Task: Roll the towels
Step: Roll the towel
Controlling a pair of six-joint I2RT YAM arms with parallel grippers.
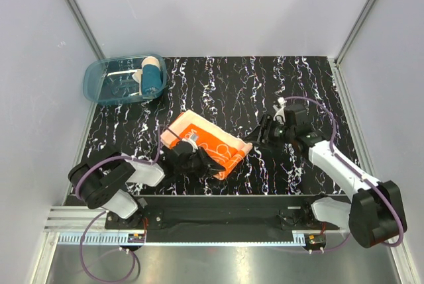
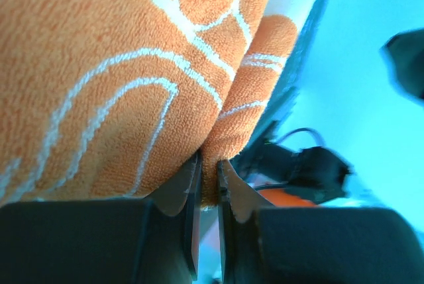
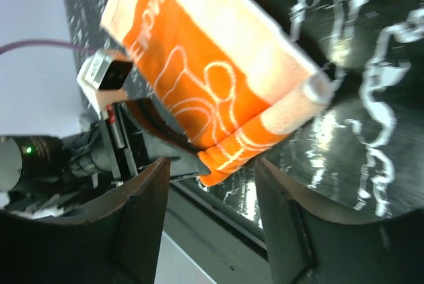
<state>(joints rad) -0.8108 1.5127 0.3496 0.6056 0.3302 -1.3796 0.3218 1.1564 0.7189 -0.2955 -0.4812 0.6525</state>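
Near the middle of the tabletop [image 1: 298, 85], the orange towel [image 1: 202, 143] lies doubled over in layers. At its near edge the left claw [image 2: 209, 165] is closed on a thin fold of the cloth. Just right of the towel's near-right corner, the right claw [image 3: 211, 165] has its jaws apart and holds nothing. At far left, the teal towel [image 1: 151, 75] stands already rolled in the blue tub [image 1: 99, 85]. Likely hazards: the narrow pinch may slip if the fold is pulled taut; a right-side grasp catching only one layer would skew the roll; the two claws, working close together, may collide.
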